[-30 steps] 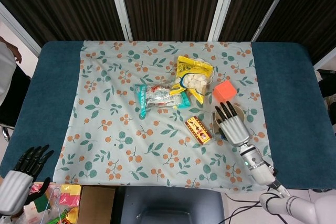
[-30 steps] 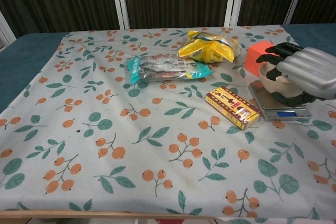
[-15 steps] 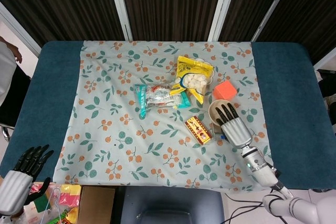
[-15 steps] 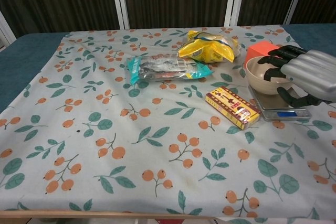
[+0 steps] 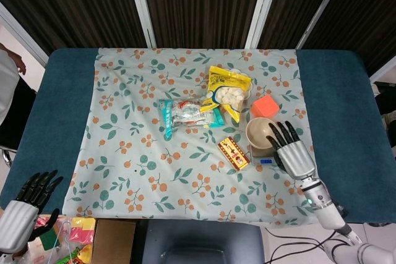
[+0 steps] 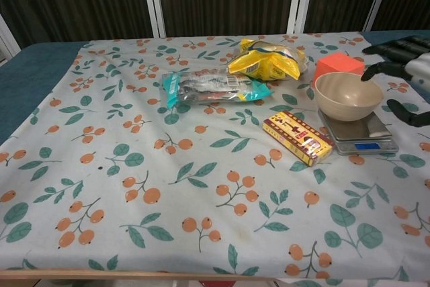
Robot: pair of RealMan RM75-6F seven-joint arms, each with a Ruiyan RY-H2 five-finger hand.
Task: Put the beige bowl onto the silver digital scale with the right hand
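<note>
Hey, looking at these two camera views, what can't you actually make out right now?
- Scale readout: chest view shows only a small blue panel, digits too small.
- Scale platform: the beige bowl covers most of it in both views.
- Right hand: cut off by the chest view's right edge.
- Left hand: head view only, at the frame corner, partly cut off.
- Yellow box print: too small in both views.

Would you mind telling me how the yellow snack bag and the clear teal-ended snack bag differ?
The yellow bag is opaque yellow with a window showing pale pieces; the teal-ended bag is mostly clear with teal ends. The yellow bag lies nearer the orange block, farther back; the teal-ended bag lies to its left, stretched sideways and flatter. Both rest on the floral cloth, touching each other.
</note>
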